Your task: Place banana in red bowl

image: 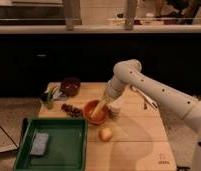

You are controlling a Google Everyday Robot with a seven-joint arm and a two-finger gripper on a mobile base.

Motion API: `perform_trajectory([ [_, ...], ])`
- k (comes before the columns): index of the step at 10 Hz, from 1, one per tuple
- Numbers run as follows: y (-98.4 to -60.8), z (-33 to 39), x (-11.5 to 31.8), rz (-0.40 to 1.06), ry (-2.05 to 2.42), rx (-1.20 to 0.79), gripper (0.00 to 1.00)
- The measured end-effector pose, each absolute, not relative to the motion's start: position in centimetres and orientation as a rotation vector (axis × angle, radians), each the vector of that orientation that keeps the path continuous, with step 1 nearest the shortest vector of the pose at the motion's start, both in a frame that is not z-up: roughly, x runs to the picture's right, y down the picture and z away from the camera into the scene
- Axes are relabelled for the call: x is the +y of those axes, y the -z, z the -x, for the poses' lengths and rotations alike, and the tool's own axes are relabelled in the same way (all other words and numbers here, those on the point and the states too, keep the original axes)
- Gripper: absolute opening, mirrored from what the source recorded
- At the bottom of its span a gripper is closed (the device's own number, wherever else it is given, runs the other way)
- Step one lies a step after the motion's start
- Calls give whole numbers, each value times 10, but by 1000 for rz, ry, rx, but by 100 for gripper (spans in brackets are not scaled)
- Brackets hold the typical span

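Behind my fingers a long dark counter front (54,60) runs the width of the room, with a pale ledge (94,29) along its top, and speckled floor (14,107) shows off to the side. Under me is the light wooden bench (134,145), with a small dark mark near its front corner that is too small for me to read. In front of my fingers and to one side sits the green tray (64,145), holding a grey-blue sponge (40,143). My white arm (159,92) reaches in from the right side and bends down to my fingers (110,102), which sit just at the rim of the red bowl (90,116); whether they are open or closed I cannot tell. The banana (99,107) is a pale yellow stick leaning tilted, its lower end in the bowl and its upper end at my fingers. Beyond the bowl stand a dark maroon bowl (70,85), a green and white item (50,95) and a dark cluster (71,109). Just in front lies a small yellow-orange fruit (105,133).
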State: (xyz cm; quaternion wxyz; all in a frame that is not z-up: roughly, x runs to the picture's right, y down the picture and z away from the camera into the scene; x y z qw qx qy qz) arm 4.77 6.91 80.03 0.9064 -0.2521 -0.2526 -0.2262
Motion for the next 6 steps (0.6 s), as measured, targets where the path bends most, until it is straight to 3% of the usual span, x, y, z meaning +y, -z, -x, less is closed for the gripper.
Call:
perform_trajectory([
  [6,-809,-26,64,564,575,-592,3],
])
